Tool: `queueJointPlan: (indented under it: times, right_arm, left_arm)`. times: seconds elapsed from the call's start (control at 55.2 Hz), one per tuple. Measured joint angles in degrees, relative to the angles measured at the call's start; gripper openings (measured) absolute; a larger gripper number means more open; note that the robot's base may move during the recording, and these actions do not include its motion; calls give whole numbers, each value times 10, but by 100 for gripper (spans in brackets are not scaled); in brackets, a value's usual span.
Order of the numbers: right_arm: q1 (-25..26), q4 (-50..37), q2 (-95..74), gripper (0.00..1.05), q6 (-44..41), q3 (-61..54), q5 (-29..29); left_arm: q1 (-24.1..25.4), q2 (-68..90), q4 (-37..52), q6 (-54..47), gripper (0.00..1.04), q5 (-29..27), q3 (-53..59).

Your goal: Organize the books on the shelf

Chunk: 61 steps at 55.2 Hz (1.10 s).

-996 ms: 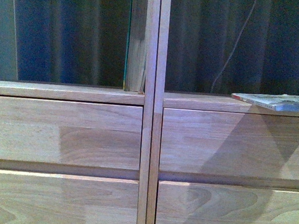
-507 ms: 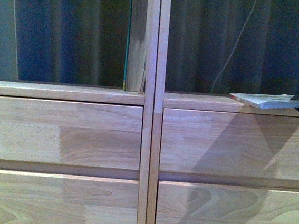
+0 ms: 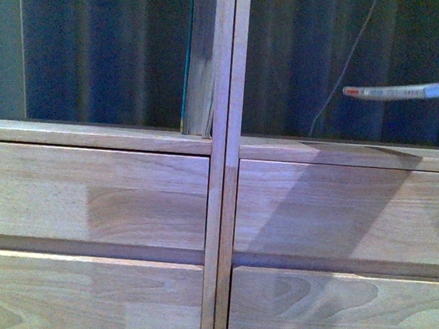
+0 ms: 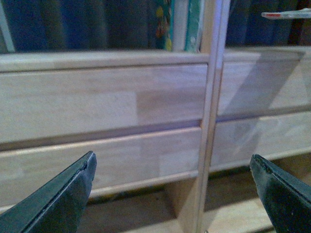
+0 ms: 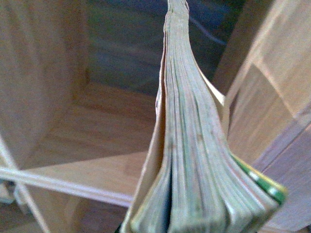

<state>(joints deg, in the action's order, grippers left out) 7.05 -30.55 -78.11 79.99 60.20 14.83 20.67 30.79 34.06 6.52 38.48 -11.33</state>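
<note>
Your left gripper (image 4: 172,194) has its jaws spread wide and empty, facing the shelf (image 3: 92,199). In the left compartment, standing books (image 4: 180,24) sit just beside the central divider (image 3: 221,165). In the right compartment, you see the thin book (image 3: 409,91) aloft, nearly level, clear of the board (image 3: 345,155). The right gripper holds the book, its page edges filling the wrist view.

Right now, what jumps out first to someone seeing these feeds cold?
A thin book hangs nearly flat in mid-air in the right compartment of the shelf, clear of the board below, its shadow broad across the drawer fronts; its page edges fill the right wrist view. The left claw gapes open before the drawers, and a few books stand upright against the divider in the left compartment.
</note>
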Motion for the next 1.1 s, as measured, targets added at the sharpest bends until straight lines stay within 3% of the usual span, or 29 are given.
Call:
queueJointPlan:
  times: [0.145, 0.344, 0.561, 0.797, 1.105]
  right_arm:
    - [-16, -17, 41, 7, -6, 6, 26]
    - [-82, -65, 69, 7, -75, 19, 59]
    - [-145, -87, 72, 7, -181, 26, 73]
    - [-166, -117, 45, 7, -224, 26, 71]
    - [-202, -126, 37, 7, -228, 26, 84]
  left_arm:
    - [-6, 187, 30, 48, 97, -8, -132]
    - [-65, 375, -65, 130, 97, -2, -349]
    - [-150, 477, -127, 256, 97, 18, -531]
    - [-251, 509, -60, 431, 97, 52, -594]
    - [-380, 534, -52, 424, 97, 11, -614]
